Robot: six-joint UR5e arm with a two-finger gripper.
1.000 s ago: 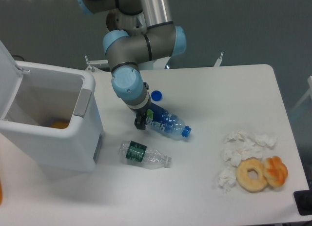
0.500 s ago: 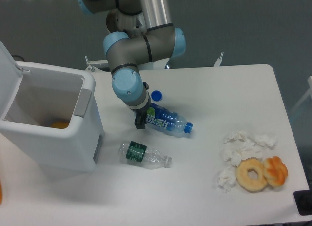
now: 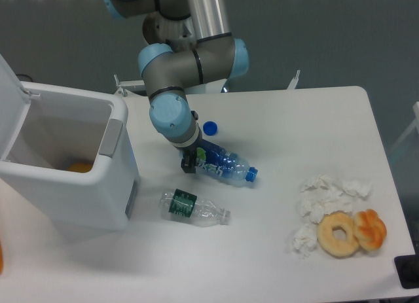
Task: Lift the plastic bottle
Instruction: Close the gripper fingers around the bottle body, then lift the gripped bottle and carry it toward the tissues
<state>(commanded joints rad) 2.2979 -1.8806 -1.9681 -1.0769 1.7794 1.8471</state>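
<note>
Plastic bottle lay on table beside white bin, long axis running diagonally, capped end toward lower right, base under gripper. Gripper pinched bottle's base end. Versus half second earlier, cap end sat slightly lower, bottle barely shifted.

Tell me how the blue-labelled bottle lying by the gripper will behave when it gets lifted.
The plastic bottle looks clear and mostly empty, so probably light and easily squashed. It lies on its side on the table, round-bodied, so a nudge could roll it. The gripper sits at its base end, so the capped neck may droop or swing when raised.
</note>
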